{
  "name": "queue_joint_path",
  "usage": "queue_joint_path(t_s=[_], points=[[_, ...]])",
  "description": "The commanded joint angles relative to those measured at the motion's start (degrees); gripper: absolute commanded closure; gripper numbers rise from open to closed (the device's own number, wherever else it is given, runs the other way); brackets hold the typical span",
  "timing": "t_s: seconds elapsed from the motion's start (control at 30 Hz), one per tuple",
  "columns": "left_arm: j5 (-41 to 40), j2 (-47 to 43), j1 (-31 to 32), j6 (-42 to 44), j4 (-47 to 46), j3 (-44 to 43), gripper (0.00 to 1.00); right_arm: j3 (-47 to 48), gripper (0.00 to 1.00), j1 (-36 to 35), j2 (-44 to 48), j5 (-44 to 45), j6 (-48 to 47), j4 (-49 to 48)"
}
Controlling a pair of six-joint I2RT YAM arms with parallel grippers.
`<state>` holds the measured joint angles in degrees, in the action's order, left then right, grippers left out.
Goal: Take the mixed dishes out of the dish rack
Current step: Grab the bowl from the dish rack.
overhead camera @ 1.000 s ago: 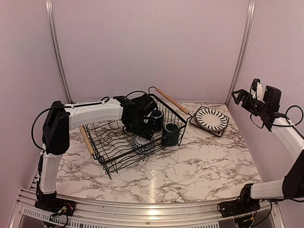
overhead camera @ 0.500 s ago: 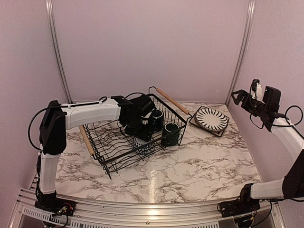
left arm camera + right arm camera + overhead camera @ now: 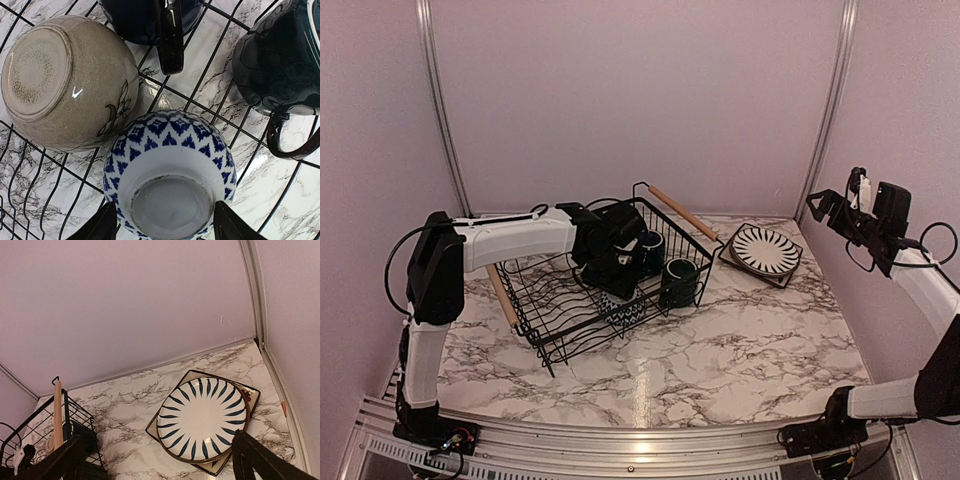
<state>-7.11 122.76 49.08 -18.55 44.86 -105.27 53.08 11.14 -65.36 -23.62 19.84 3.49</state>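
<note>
Black wire of the large rectangular dish rack with wooden handles surrounds the left gripper, which has shifted slightly in the last second and drawn its fingers closer around the upturned blue-and-white patterned bowl. They are apart, close on both sides of it, not clearly pressing. I judge this bowl leaves next, and the beige floral bowl and the dark navy and dark green mugs wait inside. The raised right gripper is wide apart and empty, with the black-striped round plate already outside.
</note>
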Motion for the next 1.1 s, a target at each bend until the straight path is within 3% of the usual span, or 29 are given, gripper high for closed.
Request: queue_joint_path(t_s=[0.0, 0.37, 0.6, 1.07], points=[[0.31, 2.06, -0.2, 0.97, 1.98, -1.99, 0.34, 0.06, 0.02, 0.2, 0.17, -0.55, 0.04, -0.33], [0.32, 2.09, -0.16, 0.74, 2.5, -2.49, 0.48, -0.08, 0.02, 0.2, 0.02, -0.9, 0.09, -0.26], [-0.88, -0.07, -0.28, 1.24, 2.81, -2.84, 0.69, 0.13, 0.02, 0.2, 0.32, -0.73, 0.2, 0.03], [-0.61, -6.26, -0.84, 1.38, 3.38, -3.6, 0.82, 3.64, 0.02, -2.35, -1.03, 0.11, 1.23, 2.65]])
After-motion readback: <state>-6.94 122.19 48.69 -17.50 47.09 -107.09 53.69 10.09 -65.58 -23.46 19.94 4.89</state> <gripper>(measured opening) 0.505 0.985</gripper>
